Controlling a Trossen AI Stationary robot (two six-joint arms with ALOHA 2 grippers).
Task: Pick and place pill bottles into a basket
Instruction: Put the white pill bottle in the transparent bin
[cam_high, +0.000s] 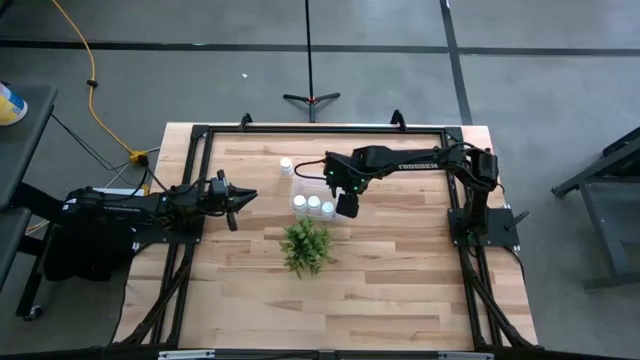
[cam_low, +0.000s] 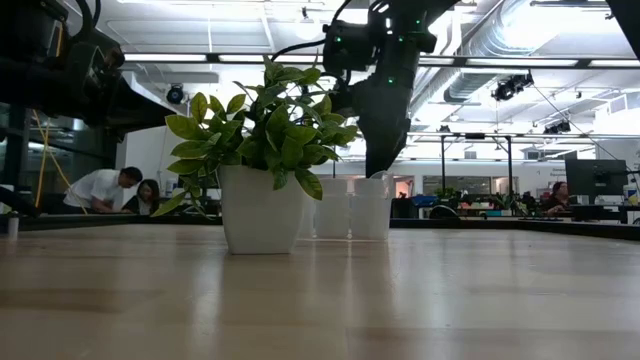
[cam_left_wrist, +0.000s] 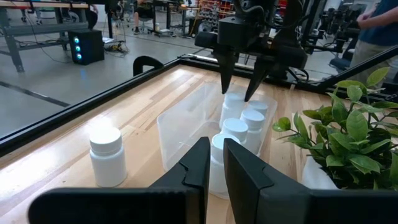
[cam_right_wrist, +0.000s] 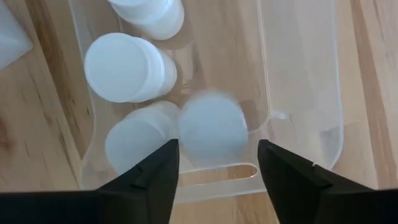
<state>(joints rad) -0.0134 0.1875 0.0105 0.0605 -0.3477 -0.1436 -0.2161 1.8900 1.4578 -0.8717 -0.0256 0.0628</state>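
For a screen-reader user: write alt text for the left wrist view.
The right gripper hangs open over a clear basket holding several white pill bottles. One more bottle stands outside it on the wooden table, a green plant stands at the basket's other side, and the left gripper shows in the foreground.

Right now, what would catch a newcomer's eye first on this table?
The right pincer hangs open over the clear plastic rectangular bin mid-table, which holds several small white capped pill bottles. One more white bottle stands alone outside it, and a green leafy potted plant sits beside the bin.
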